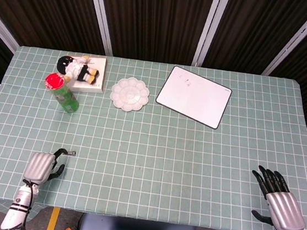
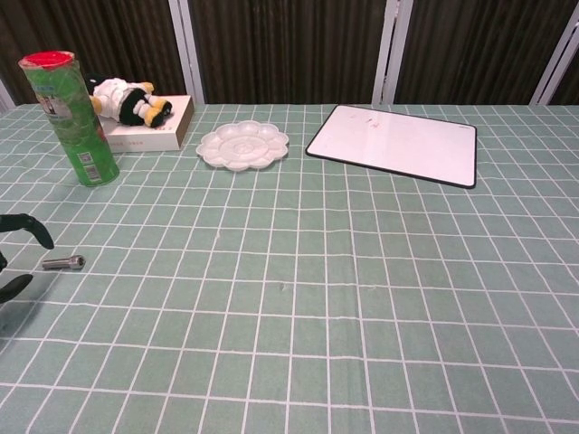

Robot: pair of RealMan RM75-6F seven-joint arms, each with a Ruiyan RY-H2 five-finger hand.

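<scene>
Green checked tablecloth (image 1: 155,148), dark slatted wall; left hand (image 1: 40,166) fingers spread by bolt (image 2: 63,262); right hand (image 1: 279,201) released
</scene>
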